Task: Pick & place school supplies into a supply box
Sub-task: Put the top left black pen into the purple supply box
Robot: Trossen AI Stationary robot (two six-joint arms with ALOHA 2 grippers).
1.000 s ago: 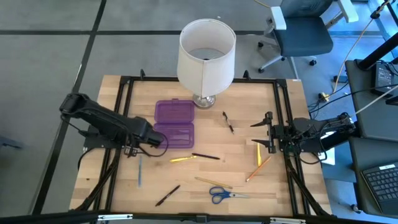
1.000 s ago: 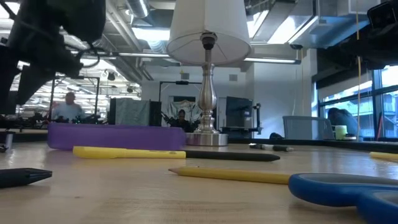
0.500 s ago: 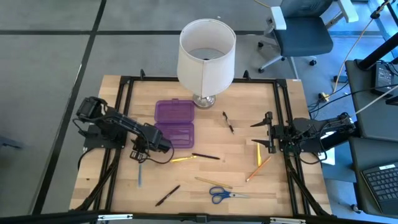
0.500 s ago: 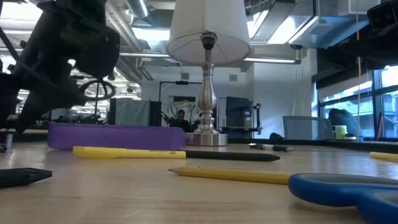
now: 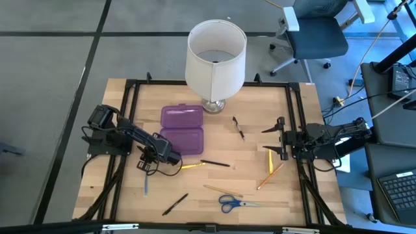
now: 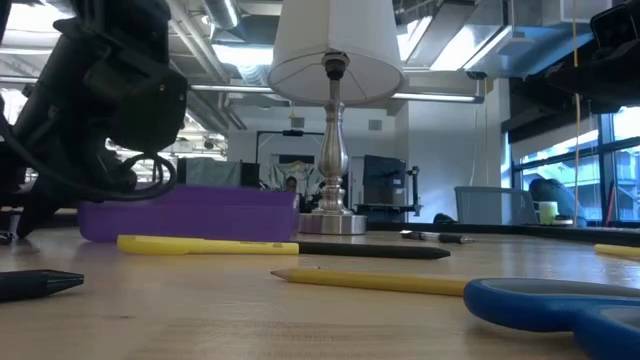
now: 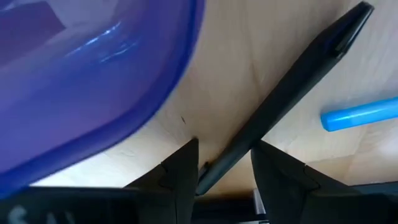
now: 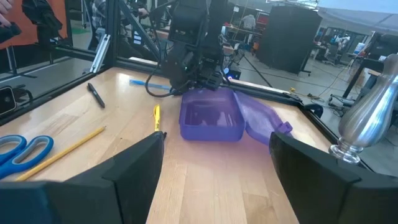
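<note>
Left end effector [image 5: 147, 160]: low on the wooden surface [image 5: 253, 175] beside the open purple supply box [image 5: 182, 129], fingers apart, straddling a dark pen [image 7: 292, 90] near a blue pen [image 5: 145, 179]. Right end effector [image 5: 276, 136]: fingers apart, waiting at the surface's right edge. Blue-handled scissors [image 5: 235, 203] lie at the surface's front.

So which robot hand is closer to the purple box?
The left one. The left gripper is right at the purple box's near corner, low over the table. The right gripper waits far off by the table's right edge, fingers open.
</note>
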